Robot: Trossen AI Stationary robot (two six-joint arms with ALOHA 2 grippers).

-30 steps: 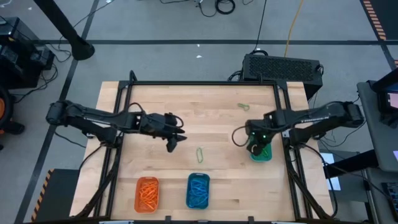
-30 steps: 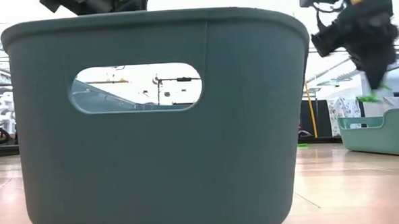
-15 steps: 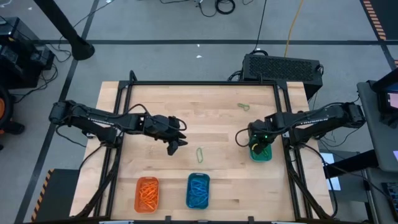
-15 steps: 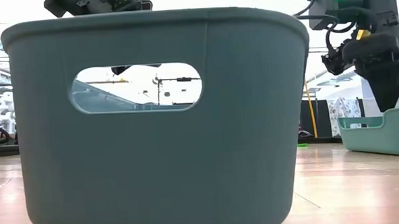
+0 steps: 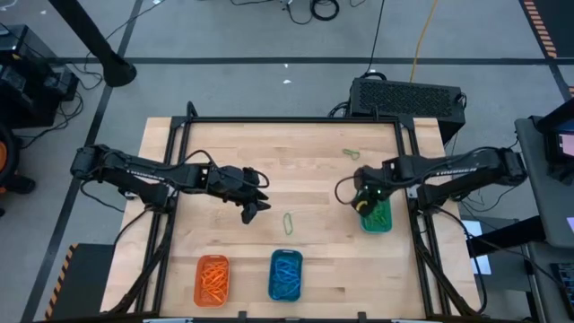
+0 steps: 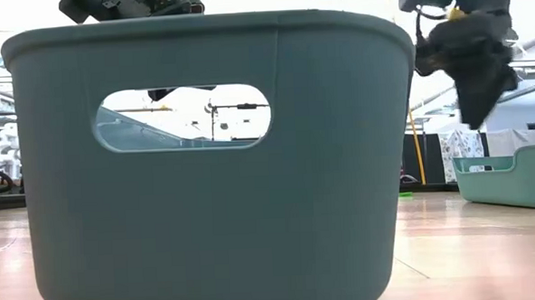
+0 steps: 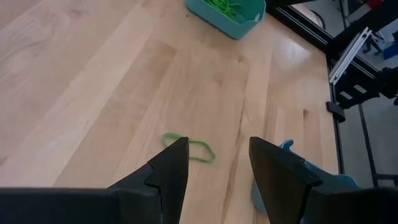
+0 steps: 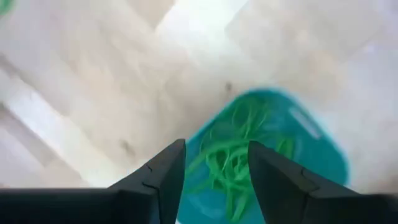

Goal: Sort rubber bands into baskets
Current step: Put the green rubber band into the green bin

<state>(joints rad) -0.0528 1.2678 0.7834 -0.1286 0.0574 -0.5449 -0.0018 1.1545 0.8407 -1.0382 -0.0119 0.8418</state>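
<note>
My left gripper (image 5: 255, 206) (image 7: 214, 165) hovers open over the table's middle, just left of a loose green rubber band (image 5: 289, 222) (image 7: 189, 148) lying flat on the wood. My right gripper (image 5: 363, 199) (image 8: 214, 168) (image 6: 475, 87) stands open above the left rim of the green basket (image 5: 378, 219) (image 8: 267, 155), which holds several green bands (image 8: 233, 158). A second green band (image 5: 352, 154) lies near the far edge. The orange basket (image 5: 213, 278) and the blue basket (image 5: 285, 274), each with bands of its own colour, stand at the near edge.
The wall of a basket (image 6: 205, 162) stands right in front of the low camera and hides most of the table in that view. A black frame (image 5: 296, 120) runs around the tabletop. A black box (image 5: 408, 97) sits behind the far right corner.
My right gripper dipped into the green basket, opened and let go of a green band there. It has since risen and gone a little toward the table's far left. My left gripper has sunk slightly toward the loose band.
</note>
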